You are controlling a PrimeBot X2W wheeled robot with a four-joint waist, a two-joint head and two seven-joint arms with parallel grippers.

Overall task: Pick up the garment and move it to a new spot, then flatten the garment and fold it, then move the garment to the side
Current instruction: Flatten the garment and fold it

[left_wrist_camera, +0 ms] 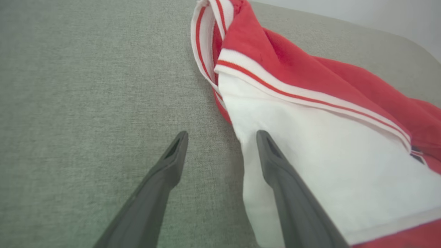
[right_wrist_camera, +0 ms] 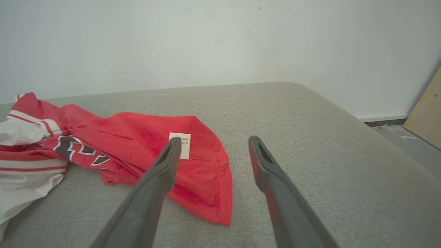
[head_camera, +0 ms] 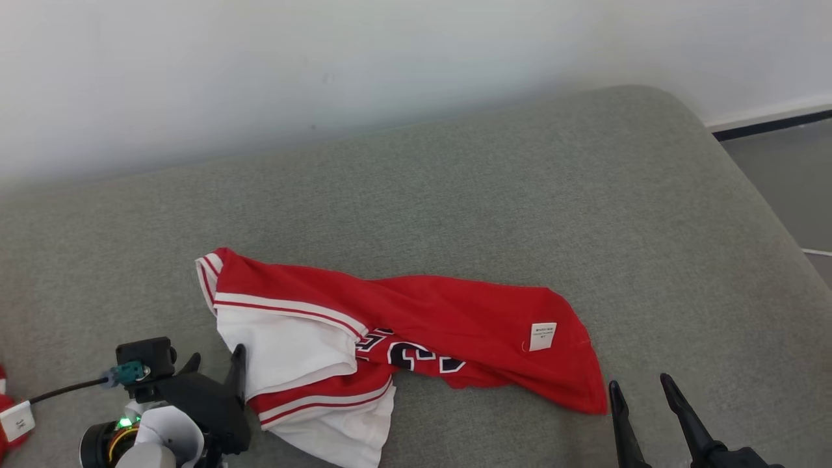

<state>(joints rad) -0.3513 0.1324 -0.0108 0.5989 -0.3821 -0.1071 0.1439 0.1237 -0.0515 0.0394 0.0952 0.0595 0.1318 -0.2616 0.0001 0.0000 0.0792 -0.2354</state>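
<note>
We see the grey cushion [head_camera: 455, 195] bare behind the garment [head_camera: 416, 318] up to the wall [head_camera: 325, 65], and bare on the right up to its rounded edge, beyond which lies the floor [head_camera: 786, 175]. The garment lies crumpled near our front edge, its long axis running left to right: striped white end at left, red hem with a white label [head_camera: 543, 336] at right. Our left gripper [head_camera: 216, 354] is spread and holds nothing, one finger over white cloth, the other over cushion. Our right gripper [head_camera: 639, 382] is spread too and also holds nothing, just beside the hem corner.
</note>
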